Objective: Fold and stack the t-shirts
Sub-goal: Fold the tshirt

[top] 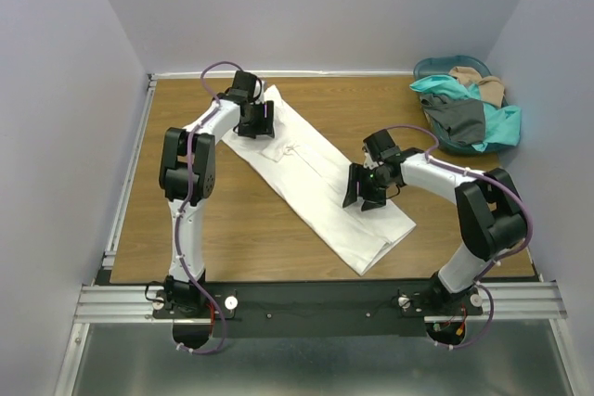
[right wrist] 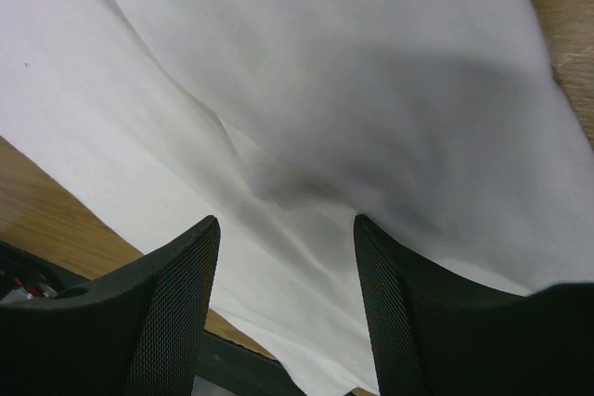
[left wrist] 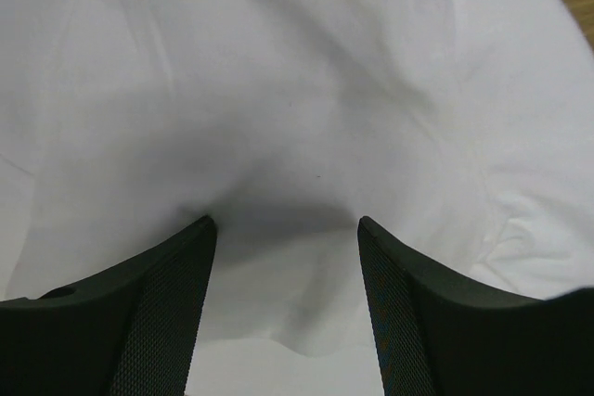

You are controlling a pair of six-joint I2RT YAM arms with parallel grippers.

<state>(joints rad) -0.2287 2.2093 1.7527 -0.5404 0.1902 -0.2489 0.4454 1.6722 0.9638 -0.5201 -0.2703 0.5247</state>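
Top external view is showing the white t-shirt [top: 316, 178] lying as a long narrow band on the desk [top: 232, 229], its long axis running from the upper left of the frame down towards the lower centre-right. The left jaws are being held over the band's upper-left end and the right jaws over its lower-right half, short of the very end. Each end is therefore being covered by the nearer arm, with the cloth directly beneath the jaws rather than off to one side. Both pairs of jaws are being held spread, with nothing pinched between them. Judged from this, a fold along the band's length is being set up, and the coming move is turning on that diagonal axis. The left wrist view is adding what the overhead view is not showing: soft ridges in the fabric running towards the gap between the fingers [left wrist: 158, 312], though contact cannot be told. The right wrist view is showing a lengthwise crease and bare wood beside the band's edge at the lower left of the frame. Only the overhead view is showing the basket [top: 422, 70] at the upper right, where the teal t-shirt [top: 497, 122], the dark grey t-shirt [top: 459, 118] and the tan t-shirt [top: 483, 81] are being kept, well apart from both arms.
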